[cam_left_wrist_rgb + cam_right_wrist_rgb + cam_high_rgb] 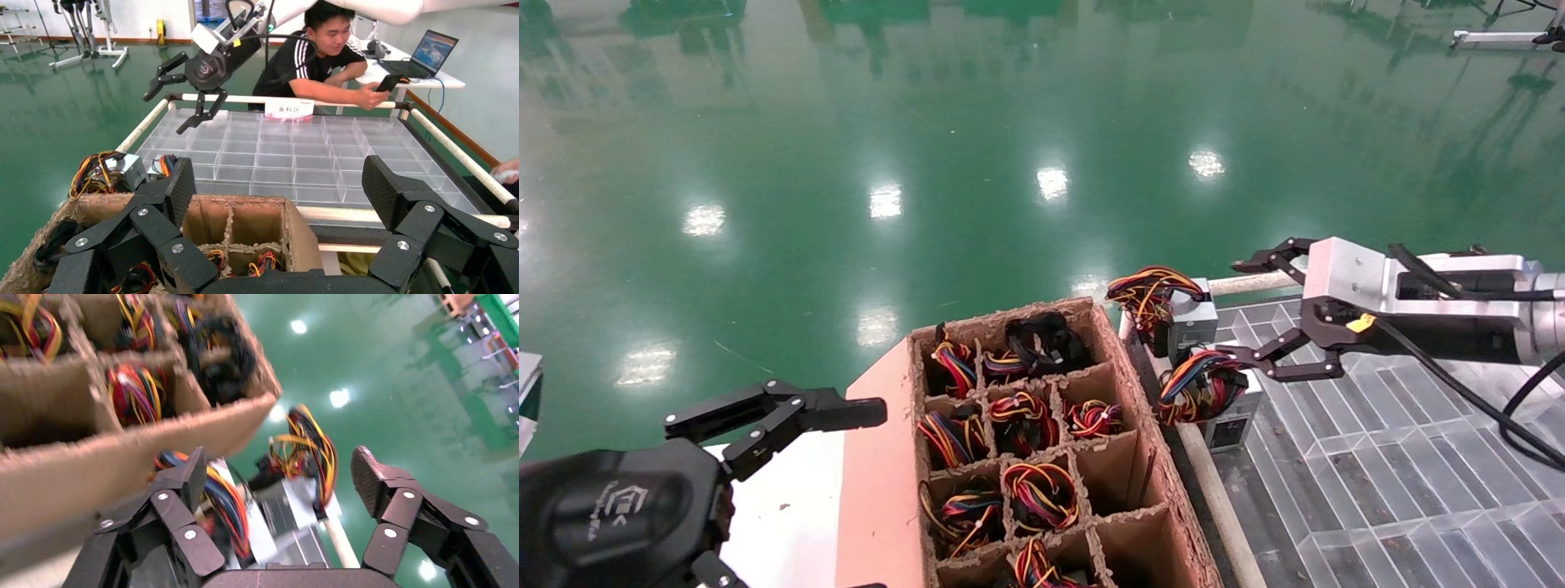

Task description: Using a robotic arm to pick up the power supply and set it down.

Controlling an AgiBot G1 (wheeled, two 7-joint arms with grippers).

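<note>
The power supply (1228, 412) sits at the far-left edge of the clear grid tray (1401, 482), its red-blue wire bundle (1197, 384) spilling toward the cardboard crate (1148, 457). It looks dense and rigid — slick metal sides, floppy wires — so I'd grip the box body, not the bundle. The right claw (1254, 310) hovers spread wide just above it, empty. A second supply (1193, 314) rests just beyond. The left claw (862, 412) idles open beside the crate.
</note>
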